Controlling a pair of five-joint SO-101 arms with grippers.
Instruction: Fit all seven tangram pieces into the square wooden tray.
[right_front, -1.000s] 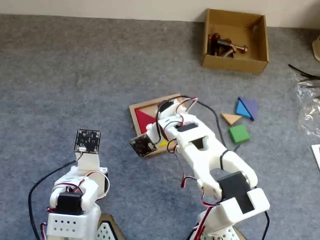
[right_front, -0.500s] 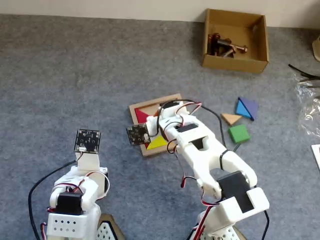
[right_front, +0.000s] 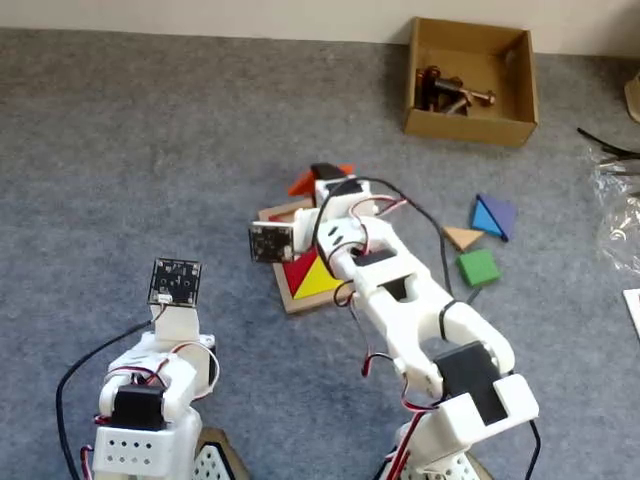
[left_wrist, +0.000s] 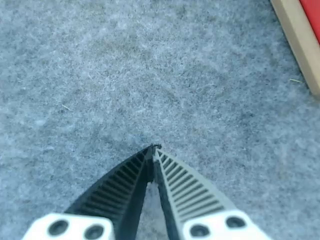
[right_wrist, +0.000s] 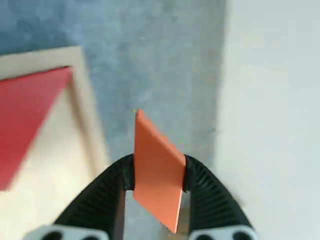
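The right gripper (right_wrist: 157, 167) clamps an orange piece (right_wrist: 156, 187) by its two flat faces, fingers closed to the thickness of the piece and no more. The piece stands on edge between them, one corner poking out past the tips. That grip suits carrying; to lay the piece flat, the wrist will probably have to tip down first.

From the high view the orange piece (right_front: 301, 185) hangs just past the far edge of the tray (right_front: 310, 303), raised off the carpet. Holding it high there keeps it from catching the rim or the pieces already in.

Inside the tray lie a red triangle (right_front: 297, 270) and a yellow triangle (right_front: 318, 280), touching along one side. The arm covers the rest of the tray floor, so the open space cannot be judged from above. The right wrist view shows bare wood beside the red triangle (right_wrist: 30, 110).

Four pieces wait on the carpet to the right, well apart from the tray: a green square (right_front: 478, 267), a tan triangle (right_front: 462, 237), a blue triangle (right_front: 486, 218) and a purple piece (right_front: 503, 213) touching it (they seem to overlap).

The left gripper (left_wrist: 152, 147) hangs over bare carpet near the tray's corner, its fingers pressed together on nothing, out of the way.

By my count the task is under halfway.
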